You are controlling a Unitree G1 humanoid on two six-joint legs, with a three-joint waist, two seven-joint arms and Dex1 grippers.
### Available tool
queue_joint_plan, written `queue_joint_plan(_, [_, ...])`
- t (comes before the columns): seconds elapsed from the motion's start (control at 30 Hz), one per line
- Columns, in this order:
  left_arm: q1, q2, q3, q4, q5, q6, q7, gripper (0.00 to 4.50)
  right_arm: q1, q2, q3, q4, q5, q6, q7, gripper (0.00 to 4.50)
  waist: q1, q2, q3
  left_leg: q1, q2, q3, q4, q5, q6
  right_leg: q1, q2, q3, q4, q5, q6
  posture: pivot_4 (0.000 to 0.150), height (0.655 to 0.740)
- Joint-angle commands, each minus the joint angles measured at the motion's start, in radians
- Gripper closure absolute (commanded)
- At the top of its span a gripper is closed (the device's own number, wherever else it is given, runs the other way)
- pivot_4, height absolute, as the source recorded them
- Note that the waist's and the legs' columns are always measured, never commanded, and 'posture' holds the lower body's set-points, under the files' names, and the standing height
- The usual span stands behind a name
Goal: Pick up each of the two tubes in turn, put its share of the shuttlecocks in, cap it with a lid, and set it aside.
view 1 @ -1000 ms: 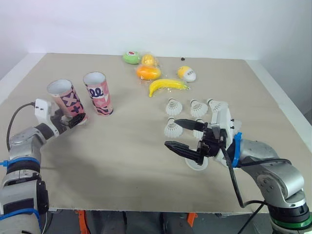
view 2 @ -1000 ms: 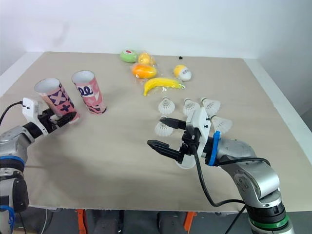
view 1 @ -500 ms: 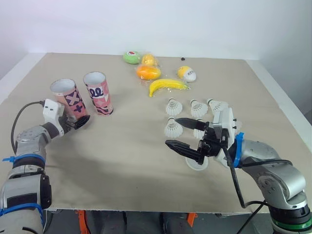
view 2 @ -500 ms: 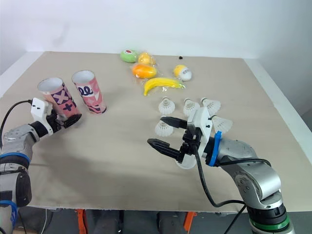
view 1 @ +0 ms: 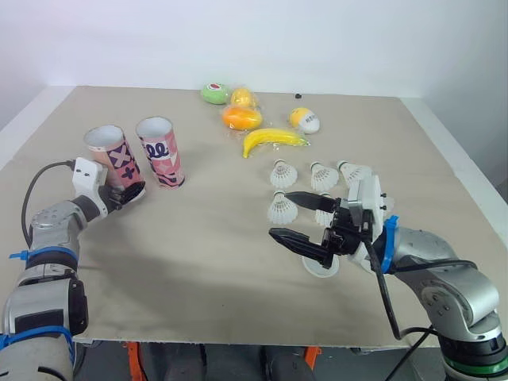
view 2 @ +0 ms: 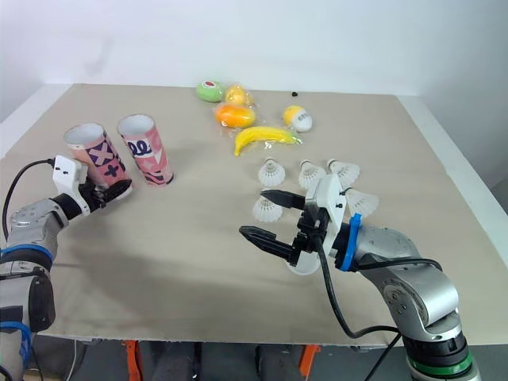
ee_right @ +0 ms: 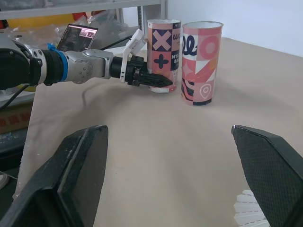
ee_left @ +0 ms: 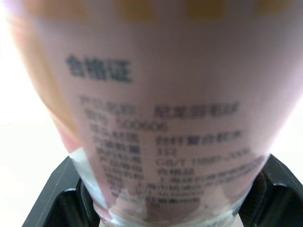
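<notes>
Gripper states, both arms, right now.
Left gripper: shut on the cross-patterned tube, at its base.
Right gripper: open, holding nothing.

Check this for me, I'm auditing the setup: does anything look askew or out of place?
The cross-patterned tube leans off vertical in the left end effector, while the other tube stands upright beside it. Nothing looks spilled or damaged.
</notes>
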Motion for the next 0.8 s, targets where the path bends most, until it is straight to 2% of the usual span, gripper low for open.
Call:
queue_joint_plan(0.03, [-0.002, 0.015, 0.053, -0.05, -0.048, -0.029, -0.018, 1.58, 0.005, -0.014, -0.045, -0.052, 0.026, -0.01, -0.003, 0.0, 0.0, 0.0, 0.0, 0.0, 0.0, 0.0, 0.0, 0.0, 0.0, 0.0, 0.0, 0.0, 0.0, 0.0, 0.0, 0.15, 0.74])
queue_joint_plan(0.13, [0.036, 0.021, 0.07, -0.118, -0.079, -0.042, -0.079, 1.58, 0.028, -0.021, -0.055, -0.061, 0.046, 0.003, -0.003, 0.0, 0.0, 0.0, 0.0, -0.001, 0.0, 0.0, 0.0, 0.0, 0.0, 0.0, 0.0, 0.0, 0.0, 0.0, -0.001, 0.15, 0.74])
queue_joint_plan(0.3, [0.242, 0.063, 0.004, -0.452, -0.119, -0.008, -0.325, 1.58, 0.103, -0.027, -0.084, -0.062, 0.078, 0.048, -0.042, 0.0, -0.003, 0.0, 0.0, -0.001, 0.001, 0.0, -0.001, 0.0, 0.0, 0.0, 0.0, 0.0, 0.0, 0.001, -0.004, 0.15, 0.74])
queue_joint_plan(0.37, [0.323, 0.102, -0.024, -0.602, -0.14, 0.069, -0.397, 1.58, 0.123, -0.015, -0.083, -0.063, 0.092, 0.068, -0.074, 0.0, -0.003, 0.0, 0.0, 0.0, 0.001, -0.001, -0.001, 0.0, 0.0, 0.0, 0.0, -0.001, 0.001, 0.001, -0.004, 0.15, 0.74])
queue_joint_plan(0.5, [0.422, 0.197, -0.093, -0.791, -0.126, 0.17, -0.506, 1.58, 0.132, 0.034, -0.03, -0.053, 0.093, 0.134, -0.175, 0.0, -0.003, 0.0, 0.0, 0.001, 0.002, -0.001, -0.001, 0.002, -0.001, 0.0, 0.0, -0.002, 0.001, 0.002, -0.005, 0.15, 0.74])
queue_joint_plan(0.7, [0.442, 0.25, -0.195, -0.962, -0.134, 0.321, -0.603, 1.58, 0.036, 0.127, 0.05, 0.043, 0.099, 0.236, -0.259, 0.0, -0.003, 0.001, 0.0, 0.002, 0.002, 0.002, 0.0, 0.006, 0.003, 0.0, -0.002, -0.002, 0.001, 0.002, -0.004, 0.15, 0.74])
queue_joint_plan(0.8, [0.407, 0.279, -0.265, -0.952, -0.09, 0.32, -0.68, 1.58, -0.048, 0.178, 0.12, 0.159, 0.005, 0.233, -0.292, 0.0, -0.003, 0.0, 0.0, 0.002, 0.003, 0.002, 0.0, 0.007, 0.004, -0.001, -0.001, -0.002, 0.001, 0.003, -0.005, 0.15, 0.74])
